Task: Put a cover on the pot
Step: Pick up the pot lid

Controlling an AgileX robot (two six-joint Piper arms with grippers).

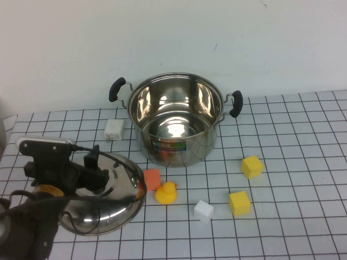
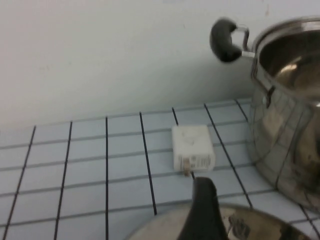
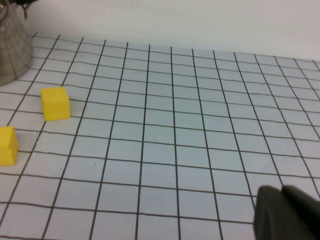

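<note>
Over on the near left of the desk (image 1: 303,162), my left gripper (image 1: 93,167) hovers right over the domed lid (image 1: 105,203), and the fingers (image 1: 92,158) are open, holding nothing. Just past the lid are an orange block (image 1: 152,178) and a yellow duck (image 1: 166,193), with a white charger (image 1: 114,129) further back. The pot (image 1: 174,118) stands open and upright, far and to the right of my left fingers, so that arm is clearly the closer one. I'd guess grasp and lift, then carry diagonally back-right. My right gripper (image 3: 287,215) is off on the right side, only a dark tip showing, and it's shut, holding nothing.
</note>
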